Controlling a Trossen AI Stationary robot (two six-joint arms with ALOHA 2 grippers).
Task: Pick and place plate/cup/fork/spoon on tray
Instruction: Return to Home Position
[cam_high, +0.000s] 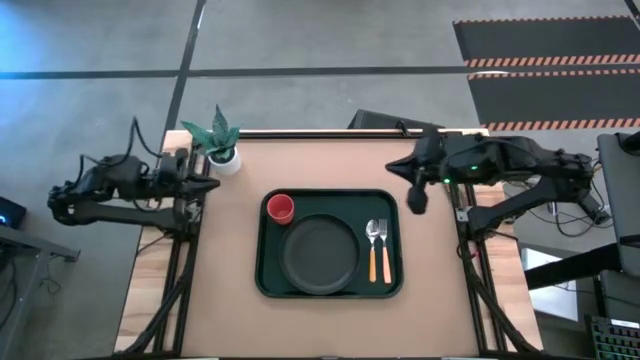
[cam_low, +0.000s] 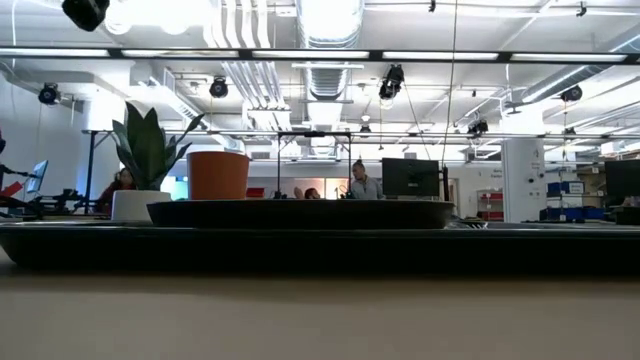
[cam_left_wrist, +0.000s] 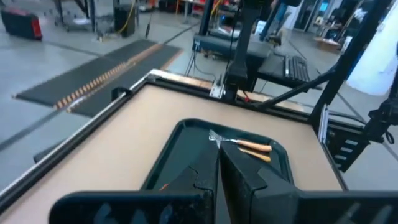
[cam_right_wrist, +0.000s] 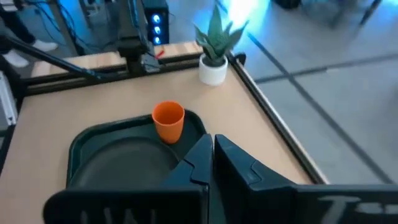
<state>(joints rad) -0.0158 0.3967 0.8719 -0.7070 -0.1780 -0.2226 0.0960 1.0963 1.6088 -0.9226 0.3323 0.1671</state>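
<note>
High view, starting at the front edge of the worktop (cam_high: 225, 320): the tray (cam_high: 263, 285) sits in the middle, long side facing us. Inside it, the plate (cam_high: 320, 255) lies flat and fills the centre, its rim close to the tray's near wall. To its right, the fork (cam_high: 373, 262) and the spoon (cam_high: 385, 262) lie side by side, handles toward the near edge and heads pointing away. As best I can make out, the spoon is next to the plate and the fork nearer the tray's right wall. Further back, the cup (cam_high: 281, 208) stands upright in the tray's far left corner, just beside the plate's rim. All four pieces are on the tray!

Beyond it, the right claw (cam_right_wrist: 211, 140) hangs above the worktop just past the tray's far right corner. Its wrist view shows the fingers pressed together, gripping nothing. On the other side, the left claw (cam_left_wrist: 217, 152) hovers at the worktop's left edge, level with the tray's far rim, fingers likewise pressed together and carrying nothing. Farthest back on the worktop, a potted plant (cam_high: 222, 145) stands in the far left corner, near the left claw. Low view: past the tray, a person (cam_low: 365, 183) stands deep in the room.
</note>
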